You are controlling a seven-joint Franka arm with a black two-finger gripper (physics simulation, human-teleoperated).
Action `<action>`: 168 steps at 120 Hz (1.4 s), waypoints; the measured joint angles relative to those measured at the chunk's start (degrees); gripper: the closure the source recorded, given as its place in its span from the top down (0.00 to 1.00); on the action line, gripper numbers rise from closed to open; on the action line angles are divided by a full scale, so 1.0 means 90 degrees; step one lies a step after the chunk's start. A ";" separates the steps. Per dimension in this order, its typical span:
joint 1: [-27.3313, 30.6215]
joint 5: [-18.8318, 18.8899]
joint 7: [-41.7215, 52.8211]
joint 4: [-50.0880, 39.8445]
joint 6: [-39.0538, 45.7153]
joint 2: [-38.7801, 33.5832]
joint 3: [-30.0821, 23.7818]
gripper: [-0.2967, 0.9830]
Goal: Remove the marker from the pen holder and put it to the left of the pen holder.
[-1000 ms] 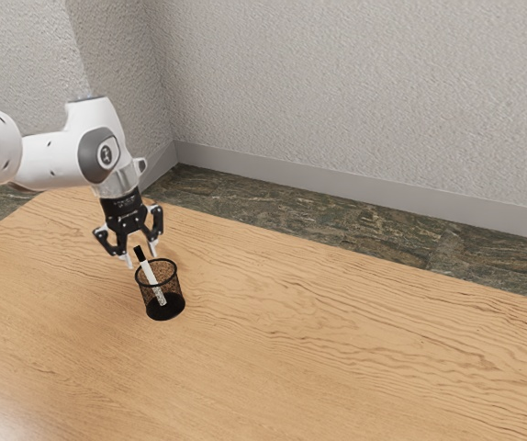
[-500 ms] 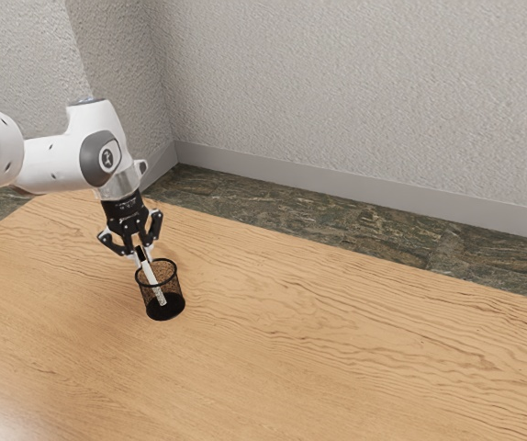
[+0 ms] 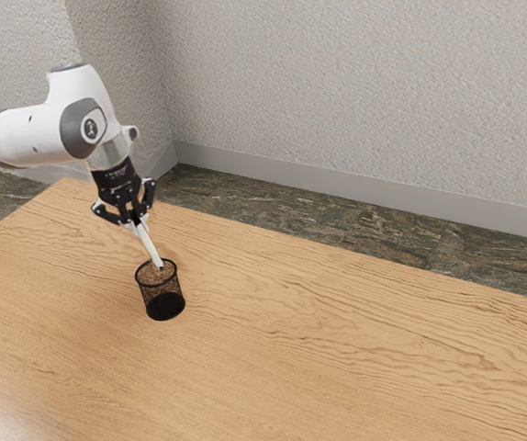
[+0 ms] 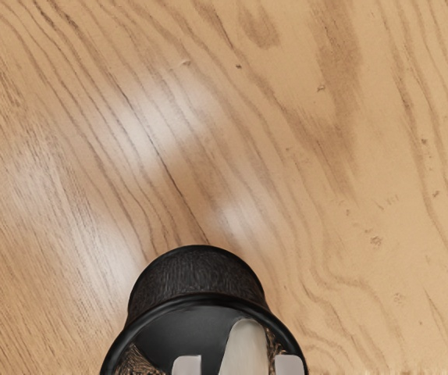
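Marker (image 3: 149, 245): found aslant over the table (image 3: 337, 340), its lower end at the mouth of the pen holder (image 3: 161, 291). Whether that end sits just above the rim or slightly within it cannot be determined.

The pen holder stands upright on the table, unsupported by anything else, presumably so that its opening leaves a free way out upward. The marker is held by its upper part, a sound choice in my judgement, since the long lower part can then leave the holder without the gripper (image 3: 140, 221) entering it.

Arm (image 3: 39, 133): enters from the exterior view's left and bends downward at the wrist. The gripper points down with a lean toward the exterior view's right, and the marker slants much the same way. Fingertips (image 4: 289, 366) are clamped on the marker from two sides.

Assessment: extraction appears nearly complete; placement is outstanding. A little more height is advisable before any sideways travel, as the lower end could catch the rim and tip the holder.
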 joint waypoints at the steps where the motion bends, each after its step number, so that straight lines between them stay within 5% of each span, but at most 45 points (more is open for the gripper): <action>1: 0.0000 0.0016 -0.0002 0.0019 -0.0012 -0.0024 0.0000 0.18; 34: 0.0000 0.0765 -0.0111 0.0618 -0.0867 -0.0338 0.0018 0.18; 70: 0.0011 0.1503 -0.0450 0.1060 -0.2562 0.0561 0.0441 0.18; 117: 0.0055 0.1520 -0.0685 0.1684 -0.3783 0.2128 0.0819 0.18; 152: 0.0073 0.1273 -0.0653 0.1689 -0.3891 0.2491 0.0932 0.18; 168: 0.0066 0.1123 -0.0638 0.1684 -0.3840 0.2496 0.0935 0.38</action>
